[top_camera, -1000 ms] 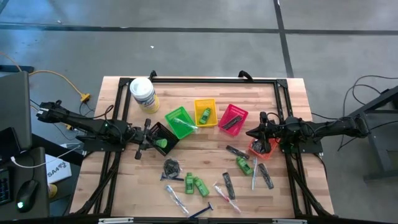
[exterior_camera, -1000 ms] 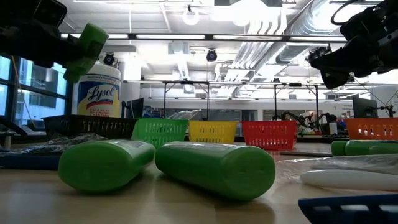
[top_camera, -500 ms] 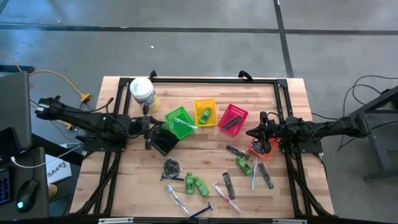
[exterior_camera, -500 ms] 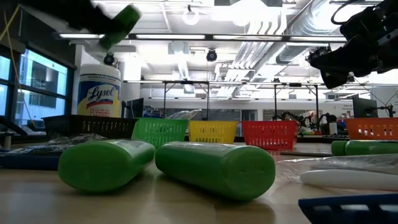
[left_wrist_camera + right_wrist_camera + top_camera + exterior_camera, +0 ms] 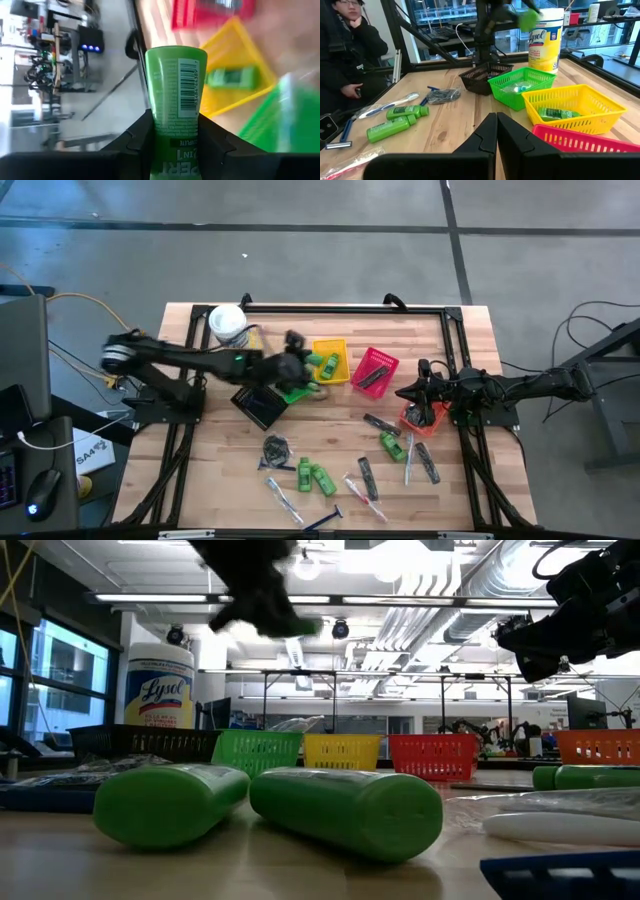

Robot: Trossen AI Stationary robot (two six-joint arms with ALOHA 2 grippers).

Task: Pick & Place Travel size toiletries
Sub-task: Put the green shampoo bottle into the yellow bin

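**Green bottle held above the baskets**

Left gripper (image 5: 172, 142) pinches a green mini bottle (image 5: 175, 90) between its two dark fingers, and only the left wrist view shows this grip clearly: the bottle stands up between the fingers with its barcode label toward the camera. Behind it in that view are the yellow basket (image 5: 250, 45) with another green bottle (image 5: 232, 77) lying inside, the green basket (image 5: 287, 125) and the red basket (image 5: 200, 15).

In the high view the left arm reaches over the table, and its gripper (image 5: 300, 365) is blurred near the green basket (image 5: 285, 380) and the yellow basket (image 5: 330, 360); the held bottle cannot be made out there. The black basket (image 5: 258, 402) sits just beside the green one, and the white tub (image 5: 228, 325) stands near the far-left corner of the table (image 5: 300, 440).

The low view shows the same gripper (image 5: 260, 585) only as a dark smear high above the table, with a bit of green at its side. In front lie two green bottles (image 5: 345, 810) side by side on the wood.

Right gripper (image 5: 496, 132) has its fingers pressed together and holds nothing; in the high view it hangs (image 5: 408, 393) over the orange basket (image 5: 420, 420) at the right side. The right wrist view adds a person (image 5: 350, 45) sitting beyond the table, two green bottles (image 5: 395, 122) on the wood, a toothbrush (image 5: 387, 105), a blue-handled razor (image 5: 335, 145) and a dark coiled bundle (image 5: 442, 95).
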